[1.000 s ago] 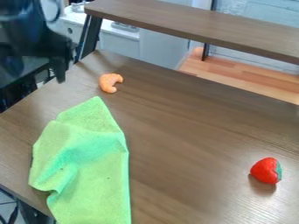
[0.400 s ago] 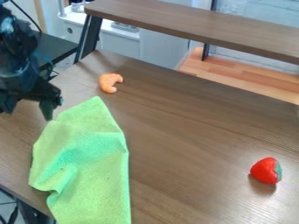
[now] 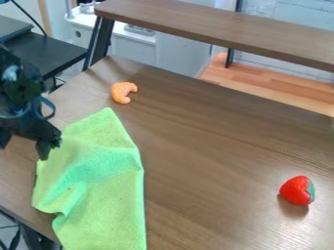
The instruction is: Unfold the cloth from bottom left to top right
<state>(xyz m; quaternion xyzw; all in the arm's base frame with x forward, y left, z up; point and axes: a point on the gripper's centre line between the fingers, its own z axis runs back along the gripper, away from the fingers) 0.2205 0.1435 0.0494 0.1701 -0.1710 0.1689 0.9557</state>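
So, green cloth (image 3: 104, 195) on the brown table (image 3: 209, 146), shelf (image 3: 215, 31) and pale planks (image 3: 261, 89) behind; gripper (image 3: 23, 150) wide open, empty.

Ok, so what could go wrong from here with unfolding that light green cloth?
The open black two-finger gripper hangs by the light green cloth's left edge, so it might miss it or pinch several layers. The curved orange toy, near the cloth's top corner, could get nudged or covered. A tug might drag the lower-left folds over the brown table's edge.
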